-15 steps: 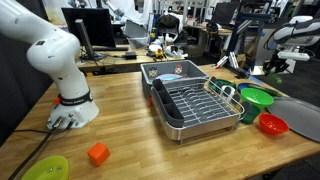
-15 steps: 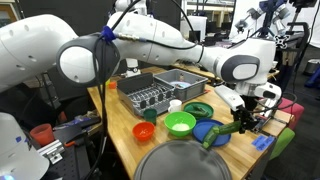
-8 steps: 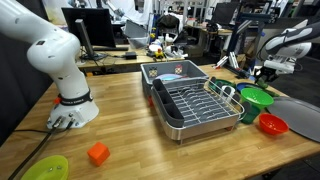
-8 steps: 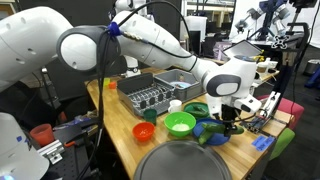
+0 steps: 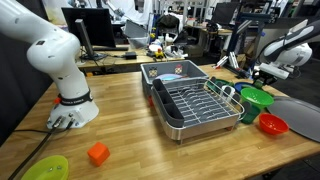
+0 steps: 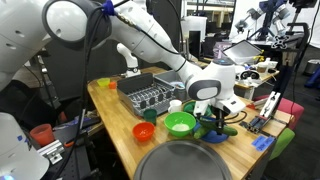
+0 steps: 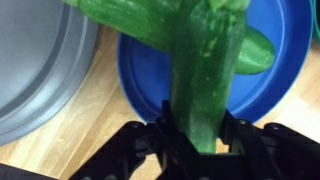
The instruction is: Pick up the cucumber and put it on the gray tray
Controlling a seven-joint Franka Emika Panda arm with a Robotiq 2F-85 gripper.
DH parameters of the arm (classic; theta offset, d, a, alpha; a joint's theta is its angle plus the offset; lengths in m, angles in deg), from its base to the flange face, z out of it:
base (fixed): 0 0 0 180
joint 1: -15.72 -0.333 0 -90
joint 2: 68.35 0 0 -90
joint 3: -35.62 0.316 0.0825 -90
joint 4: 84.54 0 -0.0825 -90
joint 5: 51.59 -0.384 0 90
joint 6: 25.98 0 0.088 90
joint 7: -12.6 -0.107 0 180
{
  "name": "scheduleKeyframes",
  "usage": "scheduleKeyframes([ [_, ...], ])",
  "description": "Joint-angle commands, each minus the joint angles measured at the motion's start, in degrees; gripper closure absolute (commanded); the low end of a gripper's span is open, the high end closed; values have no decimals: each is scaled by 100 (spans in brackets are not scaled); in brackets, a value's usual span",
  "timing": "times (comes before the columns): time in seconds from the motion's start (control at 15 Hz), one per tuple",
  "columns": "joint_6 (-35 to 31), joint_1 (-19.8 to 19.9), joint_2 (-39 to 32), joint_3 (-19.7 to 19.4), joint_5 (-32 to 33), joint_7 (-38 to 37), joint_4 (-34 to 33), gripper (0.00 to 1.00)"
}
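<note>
Pinching the cucumber [image 7: 205, 70] near one end, the end effector [image 7: 200, 140] has its fingers pressed against both sides, so the long green body sticks out ahead of it and hangs clear of the tabletop [image 7: 90, 135]. In the wrist view the cucumber sits over a blue plate [image 7: 290, 100], just beside the gray tray [image 7: 35, 60] but not yet above it, so the carry looks well along with the release still to come. A grip this close to the end probably leaves the far tip free to touch down first. Compared with a second ago, the arm has swung in over the blue plate, bringing the cucumber with it.
</note>
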State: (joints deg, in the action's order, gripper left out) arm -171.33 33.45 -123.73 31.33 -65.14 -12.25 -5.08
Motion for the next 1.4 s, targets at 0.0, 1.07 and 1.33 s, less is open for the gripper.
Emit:
scheduleKeyframes([
  [0.0,-1012,-323,740,-241,-398,-204,1392,81],
  [1.07,-4207,-1389,3436,-1092,-1771,-660,6069,81],
  [1.33,-4241,-1501,3422,-1297,-1913,-822,6375,81],
])
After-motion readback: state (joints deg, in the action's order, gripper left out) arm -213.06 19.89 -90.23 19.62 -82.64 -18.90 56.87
